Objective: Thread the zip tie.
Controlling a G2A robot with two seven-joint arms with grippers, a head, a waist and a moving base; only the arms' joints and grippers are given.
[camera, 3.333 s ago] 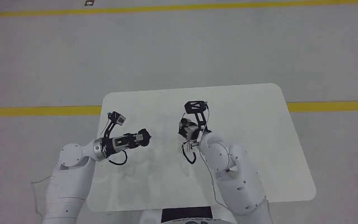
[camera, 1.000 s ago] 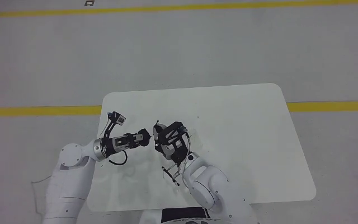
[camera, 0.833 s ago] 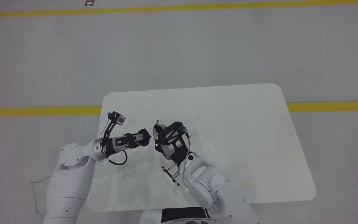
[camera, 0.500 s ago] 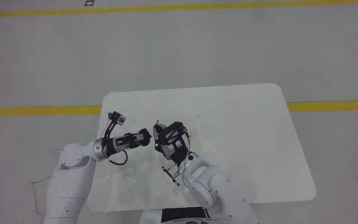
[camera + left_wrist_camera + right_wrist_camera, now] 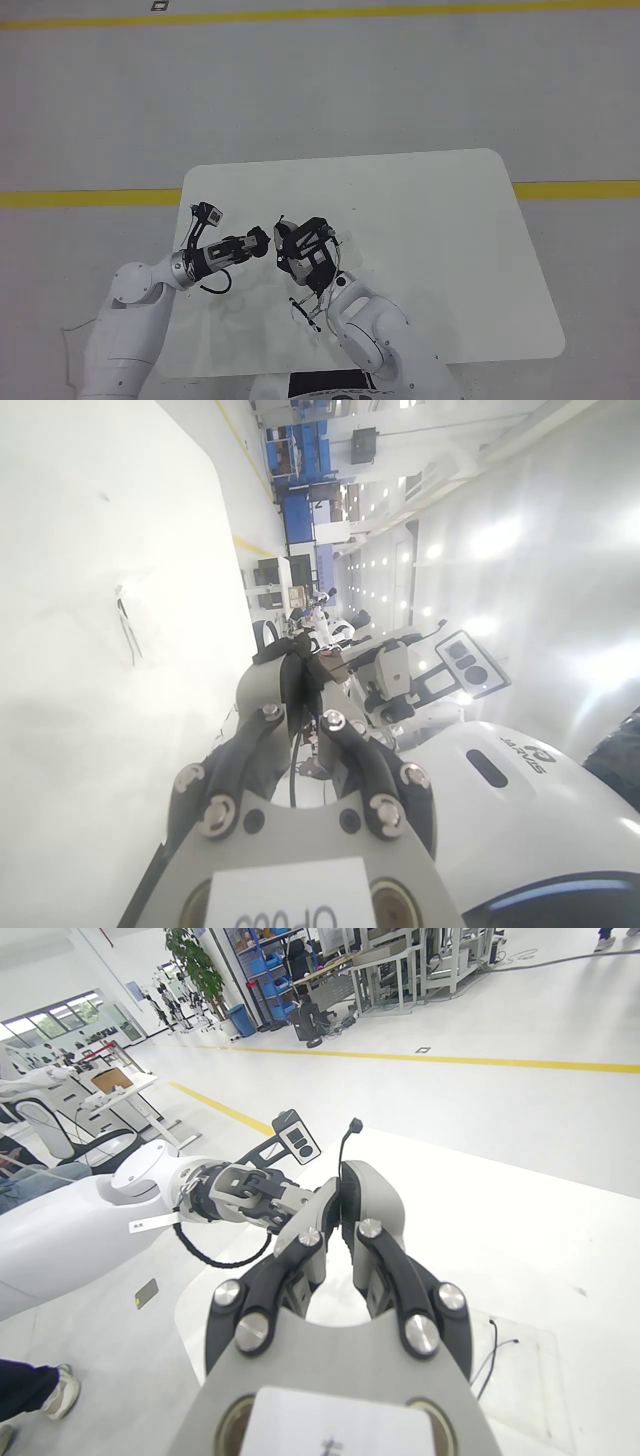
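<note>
My right gripper (image 5: 341, 1208) is shut on a thin black zip tie (image 5: 344, 1153), whose strap rises from between the fingers to a small square head. In the top view the right gripper (image 5: 283, 243) is held above the left part of the white table (image 5: 450, 200). The zip tie (image 5: 281, 222) sticks up from it. My left gripper (image 5: 262, 239) meets it tip to tip from the left. In the left wrist view the left gripper (image 5: 300, 665) is shut, and a thin black strap (image 5: 293, 760) runs back between its fingers.
Loose black zip ties (image 5: 305, 312) lie on the table just in front of the grippers. They show as well in the left wrist view (image 5: 127, 632) and the right wrist view (image 5: 492, 1353). The table's right half is bare.
The right arm has swung left from the table's middle and brought its gripper up against the left gripper. Over the last second the left arm shifted slightly; the grippers stay together.
</note>
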